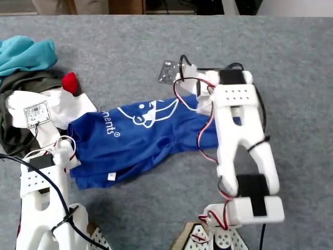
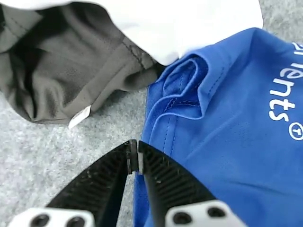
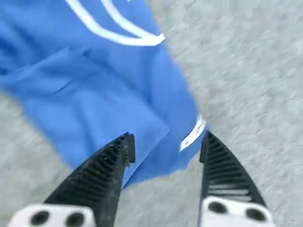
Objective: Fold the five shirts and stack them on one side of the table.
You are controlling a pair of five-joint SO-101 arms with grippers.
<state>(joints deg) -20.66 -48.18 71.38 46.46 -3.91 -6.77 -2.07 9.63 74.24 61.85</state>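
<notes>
Two black jaws of the left gripper (image 2: 135, 158) are pressed together right at the hem of the blue shirt (image 2: 227, 142); whether they pinch fabric, can't tell. Right gripper (image 3: 165, 142) gapes wide, straddling the shirt's corner with the white tag (image 3: 193, 134), gripping nothing. Blue shirt sprawls mid-tabletop (image 1: 291, 62), long axis slanting from near-left to far-right. White shirt (image 1: 73, 108), dark shirt (image 1: 31, 80) and teal shirt (image 1: 26, 52) heap at the left edge.

The place looks like a robotics lab or workshop. A white plastic left arm (image 1: 44, 203) at the lower left and a right arm (image 1: 242, 135) at the right carry loose red and black wires (image 1: 205, 138) and a bare circuit board (image 1: 37, 113). They stand on a grey felt-covered surface (image 1: 291, 62). Wooden furniture (image 1: 125, 6) runs along the top edge.
</notes>
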